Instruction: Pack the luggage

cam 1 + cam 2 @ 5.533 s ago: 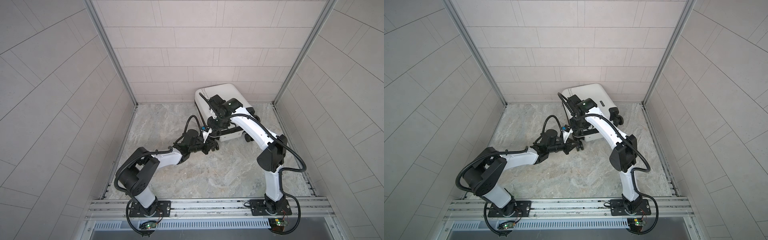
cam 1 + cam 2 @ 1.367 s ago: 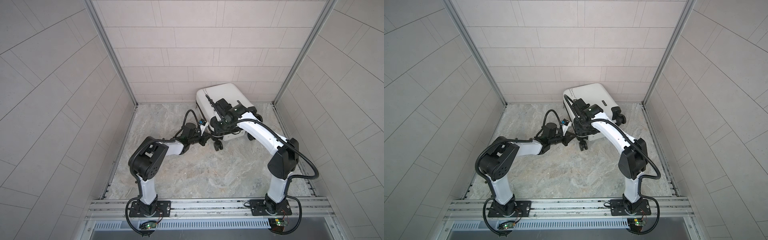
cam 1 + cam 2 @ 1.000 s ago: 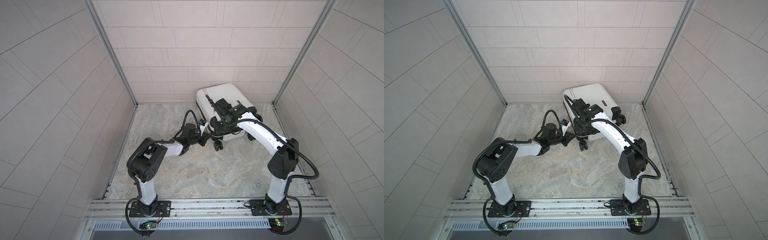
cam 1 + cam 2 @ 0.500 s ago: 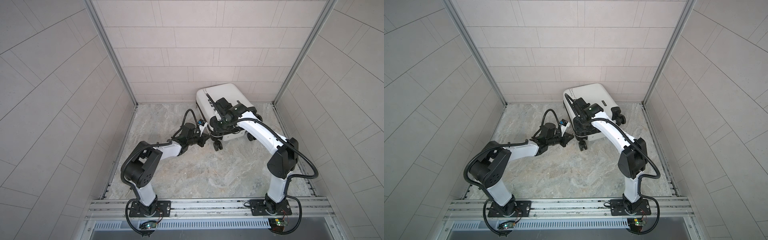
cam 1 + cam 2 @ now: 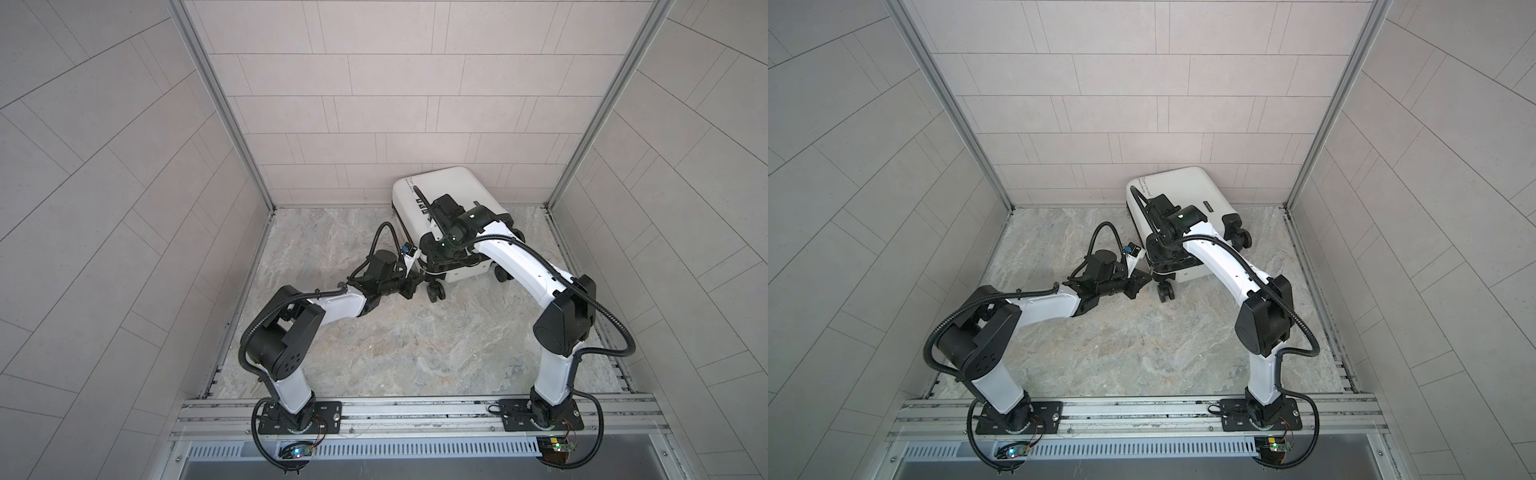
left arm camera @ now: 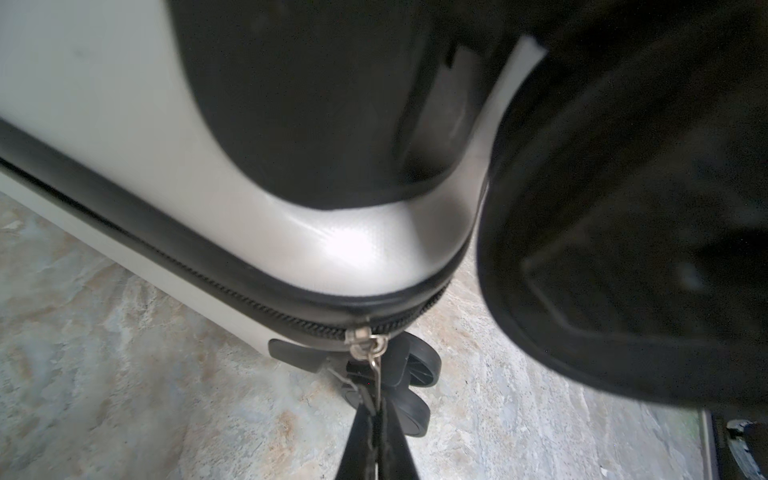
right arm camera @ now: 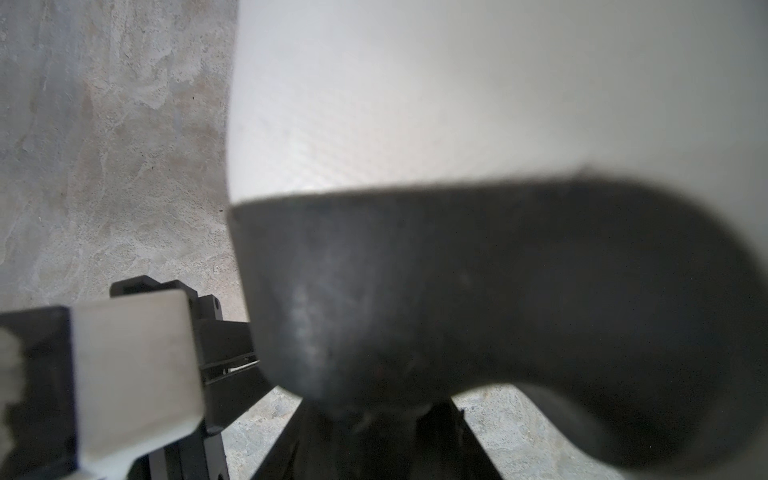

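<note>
The luggage [image 5: 453,187] lies flat at the back of the table [image 5: 374,332]. The left end effector [image 6: 376,419] is clenched on the zipper pull [image 6: 365,338] at the corner. The right end effector [image 5: 449,259] rests on the shell, its grip unclear. Tug off-line and the pull slips, or the case drags!

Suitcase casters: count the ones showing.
3. Near-left caster sits at the luggage corner beside the left gripper; near-right caster peeks from behind the right arm; a third caster shows higher on the right side. A fourth may be hidden.
</note>
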Controlling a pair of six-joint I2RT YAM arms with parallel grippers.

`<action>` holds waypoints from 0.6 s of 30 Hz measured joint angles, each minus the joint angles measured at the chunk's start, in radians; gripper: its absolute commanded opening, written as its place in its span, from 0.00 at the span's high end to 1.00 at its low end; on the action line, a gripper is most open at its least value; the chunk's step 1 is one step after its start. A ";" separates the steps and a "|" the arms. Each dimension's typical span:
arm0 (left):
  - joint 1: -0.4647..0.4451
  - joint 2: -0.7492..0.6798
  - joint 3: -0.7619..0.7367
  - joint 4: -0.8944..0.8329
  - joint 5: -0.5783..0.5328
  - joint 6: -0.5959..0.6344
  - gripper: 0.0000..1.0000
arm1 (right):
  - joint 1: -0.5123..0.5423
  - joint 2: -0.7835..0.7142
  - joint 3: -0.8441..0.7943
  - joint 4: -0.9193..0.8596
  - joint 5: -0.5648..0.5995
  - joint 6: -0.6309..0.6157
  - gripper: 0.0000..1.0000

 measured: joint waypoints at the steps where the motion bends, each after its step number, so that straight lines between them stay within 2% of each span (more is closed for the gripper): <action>1: -0.005 -0.002 -0.004 0.003 -0.001 -0.003 1.00 | 0.000 0.000 0.001 -0.003 -0.003 0.000 1.00; 18: -0.084 -0.023 -0.043 0.071 -0.107 -0.096 1.00 | 0.000 0.019 0.022 -0.019 -0.037 0.032 1.00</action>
